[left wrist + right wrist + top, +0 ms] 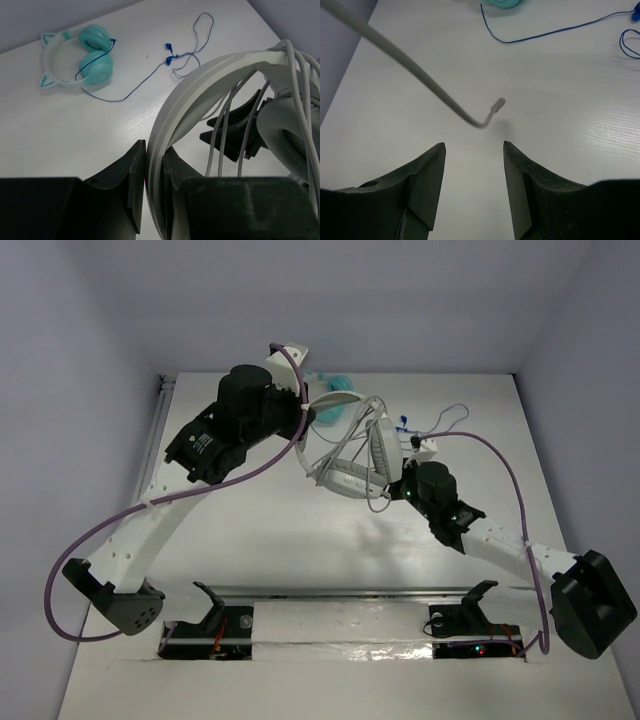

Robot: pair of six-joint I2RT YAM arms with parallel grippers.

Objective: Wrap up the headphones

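The white headphones are held up above the middle of the table. My left gripper is shut on their wide white headband. The pale cable runs in several strands across the headband and past a grey ear cup. My right gripper is open and empty just right of the headphones in the top view. The cable's loose end with its plug hangs just beyond the right fingertips, touching neither.
Teal cat-ear headphones lie at the far back of the table. Thin blue-wired earbuds lie to their right. Grey walls close in the table on three sides. A metal rail runs along the near edge.
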